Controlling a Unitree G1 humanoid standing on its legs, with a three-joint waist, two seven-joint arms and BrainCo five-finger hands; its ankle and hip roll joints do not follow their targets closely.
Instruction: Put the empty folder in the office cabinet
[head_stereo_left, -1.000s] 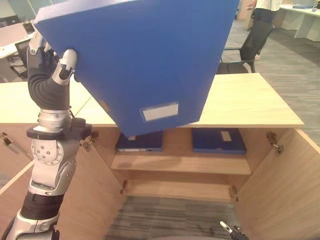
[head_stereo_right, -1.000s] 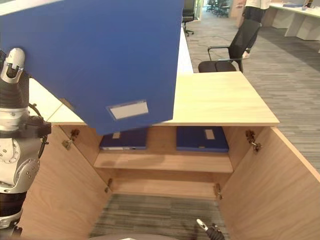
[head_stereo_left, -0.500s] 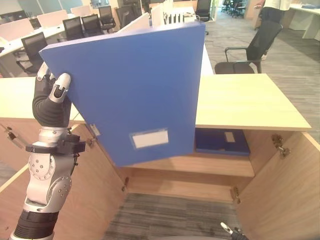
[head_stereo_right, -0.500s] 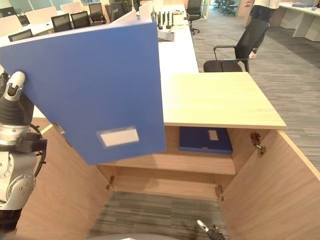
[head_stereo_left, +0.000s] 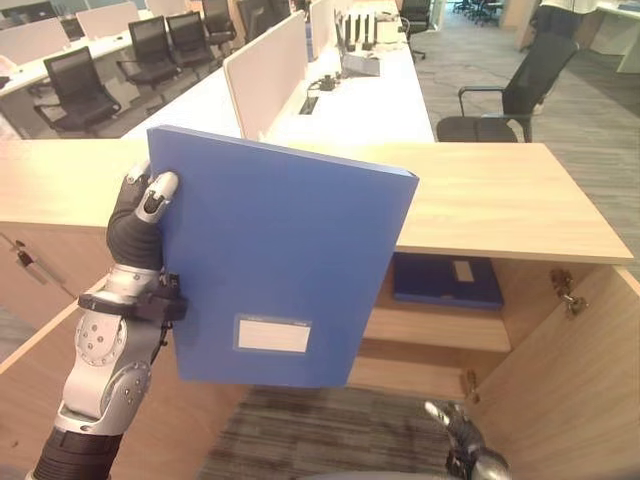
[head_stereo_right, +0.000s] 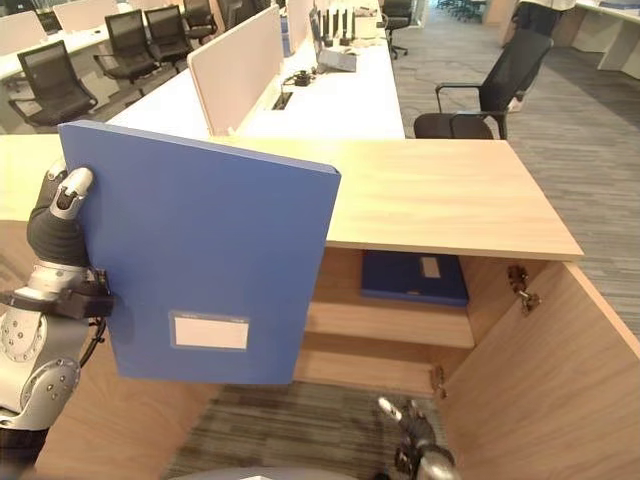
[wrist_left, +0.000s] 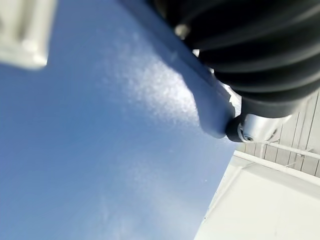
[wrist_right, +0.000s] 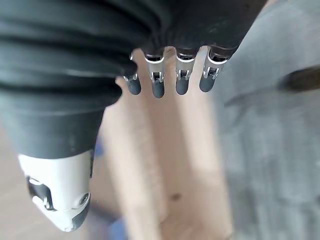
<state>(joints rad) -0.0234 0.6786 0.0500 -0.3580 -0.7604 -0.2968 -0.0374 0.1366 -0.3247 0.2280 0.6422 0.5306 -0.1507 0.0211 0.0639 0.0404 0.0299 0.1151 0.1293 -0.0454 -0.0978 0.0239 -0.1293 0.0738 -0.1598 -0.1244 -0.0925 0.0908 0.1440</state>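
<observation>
A: Starting at the fingers, what do we read?

B: Our left hand (head_stereo_left: 148, 195) has its thumb curled over the front cover and the fingers behind the edge, pinching the blue folder (head_stereo_left: 275, 270) at its upper corner. Our right hand (wrist_right: 170, 82) hangs low and holds nothing, its fingers hanging loose and straight.

A: And where is the folder?

B: We hold it upright in the air in front of the open cabinet (head_stereo_right: 450, 215), its white label (head_stereo_left: 273, 335) facing us. It touches no shelf and hides the left part of the opening.

A: How far along do we judge the task?

B: Pickup is done and the doors (head_stereo_right: 540, 370) stand open. Still left are lowering the folder, passing it through the opening and releasing it on the shelf (head_stereo_left: 440, 328), where another blue folder (head_stereo_right: 413, 277) already lies at the right.
</observation>
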